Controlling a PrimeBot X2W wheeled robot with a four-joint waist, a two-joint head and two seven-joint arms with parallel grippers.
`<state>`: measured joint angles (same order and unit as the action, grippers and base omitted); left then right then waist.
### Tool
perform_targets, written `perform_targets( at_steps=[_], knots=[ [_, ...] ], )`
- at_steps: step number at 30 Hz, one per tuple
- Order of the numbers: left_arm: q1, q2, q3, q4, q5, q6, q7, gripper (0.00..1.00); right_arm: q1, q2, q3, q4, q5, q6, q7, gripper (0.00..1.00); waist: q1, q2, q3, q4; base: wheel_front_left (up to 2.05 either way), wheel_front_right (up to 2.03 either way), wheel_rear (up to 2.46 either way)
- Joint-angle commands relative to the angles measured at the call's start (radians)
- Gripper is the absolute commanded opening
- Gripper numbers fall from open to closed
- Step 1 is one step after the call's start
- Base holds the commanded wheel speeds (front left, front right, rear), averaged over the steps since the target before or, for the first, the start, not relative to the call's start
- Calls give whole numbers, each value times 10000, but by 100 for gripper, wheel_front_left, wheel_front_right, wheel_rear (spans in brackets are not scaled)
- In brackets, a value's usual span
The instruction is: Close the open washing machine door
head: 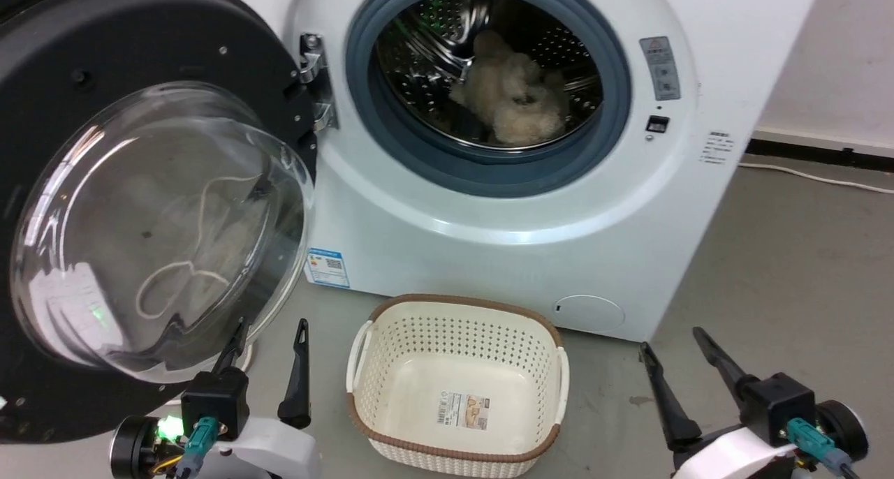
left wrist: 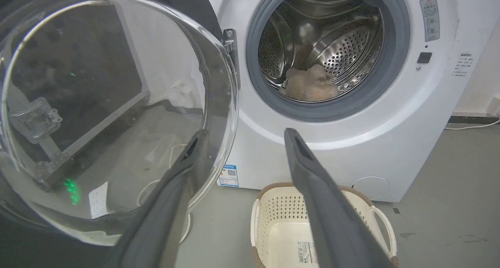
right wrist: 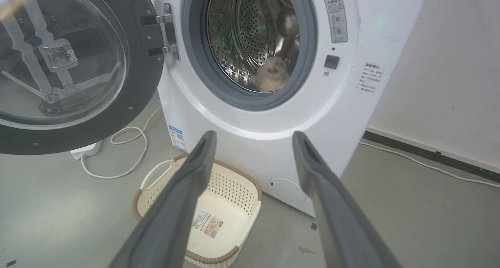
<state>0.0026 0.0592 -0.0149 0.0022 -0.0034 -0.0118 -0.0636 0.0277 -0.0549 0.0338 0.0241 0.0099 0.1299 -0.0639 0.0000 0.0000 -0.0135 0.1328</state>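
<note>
The washing machine door [head: 140, 207] hangs wide open to the left, black rim and bulging glass bowl [left wrist: 109, 115] facing me, hinged [head: 314, 81] at the drum's left. The white washing machine [head: 503, 241] shows its steel drum with a beige fluffy item [head: 510, 98] inside. My left gripper [head: 271, 332] is open low at the left, one finger [left wrist: 183, 170] right beside the glass bowl's lower edge. My right gripper [head: 674, 339] is open at the lower right, clear of the machine. The door [right wrist: 74, 65] also shows in the right wrist view.
A cream perforated basket [head: 457, 325] with a brown rim sits empty on the grey floor before the machine, between my grippers. A white cable [right wrist: 125, 143] and power strip lie under the door. A cable [head: 810, 175] runs along the right wall.
</note>
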Motion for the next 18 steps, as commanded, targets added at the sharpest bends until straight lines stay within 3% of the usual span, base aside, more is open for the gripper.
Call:
perform_targets(
  at_steps=[1, 18],
  knots=[
    [155, 55, 19, -71, -49, 13, -112, 100, -91, 13, 73, 49, 33, 2, -108, 100, 0, 0, 23, 89, 0, 0, 0],
    [451, 57, 139, -327, -98, 88, -467, 100, -474, -35, 680, 626, 124, 3, -463, 100, 0, 0, 139, 878, 0, 0, 0]
  ],
)
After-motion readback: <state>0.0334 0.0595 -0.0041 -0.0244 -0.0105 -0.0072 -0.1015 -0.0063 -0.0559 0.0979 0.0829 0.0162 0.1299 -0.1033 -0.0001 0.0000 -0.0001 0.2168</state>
